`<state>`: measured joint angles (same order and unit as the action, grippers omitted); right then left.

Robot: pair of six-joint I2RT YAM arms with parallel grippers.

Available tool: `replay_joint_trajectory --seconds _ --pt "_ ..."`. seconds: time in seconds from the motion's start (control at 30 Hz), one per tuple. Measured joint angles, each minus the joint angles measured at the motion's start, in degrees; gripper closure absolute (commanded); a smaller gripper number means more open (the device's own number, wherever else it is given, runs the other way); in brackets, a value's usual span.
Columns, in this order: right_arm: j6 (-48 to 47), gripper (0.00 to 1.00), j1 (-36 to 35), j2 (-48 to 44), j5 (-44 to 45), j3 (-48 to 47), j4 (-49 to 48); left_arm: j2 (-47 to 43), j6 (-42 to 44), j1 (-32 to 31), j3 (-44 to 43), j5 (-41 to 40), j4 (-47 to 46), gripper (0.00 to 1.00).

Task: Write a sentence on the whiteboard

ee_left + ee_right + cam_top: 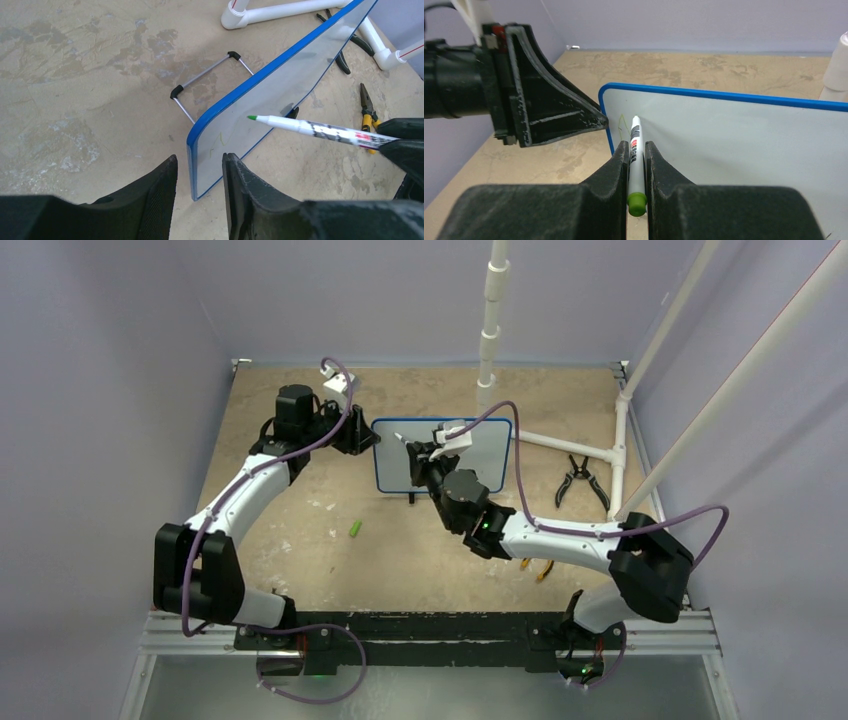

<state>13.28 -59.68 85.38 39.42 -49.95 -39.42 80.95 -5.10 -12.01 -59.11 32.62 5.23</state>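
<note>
Blue-framed whiteboard (pixel 724 145) just ahead of right end effector (pixel 636 146) clamping marker (pixel 635 131).

The whiteboard (pixel 392 468) is a small white rectangle with a thin blue frame and rounded corners. It stands on its long edge on the worktop (pixel 300 540), towards the far middle, leaning slightly back on a grey wire stand (pixel 200 82) with black end caps. One small black foot (pixel 292 111) shows at its lower front edge. The sentence (pixel 622 125) amounts to a few faint thin green strokes, confined to the board's upper left corner and too slight to read.
</note>
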Motion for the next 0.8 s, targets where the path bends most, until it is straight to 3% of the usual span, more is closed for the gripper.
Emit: replay_joint_trajectory --seconds 0.17,0.8 --pt "-0.35 1.0 0.0 -3.48 -1.25 2.29 -1.84 1.46 -0.26 0.0 0.0 0.07 -0.09 0.59" --pt "0.22 1.0 0.0 -0.04 -1.86 2.73 -0.85 4.55 -1.79 0.0 0.0 1.79 -1.4 0.79"
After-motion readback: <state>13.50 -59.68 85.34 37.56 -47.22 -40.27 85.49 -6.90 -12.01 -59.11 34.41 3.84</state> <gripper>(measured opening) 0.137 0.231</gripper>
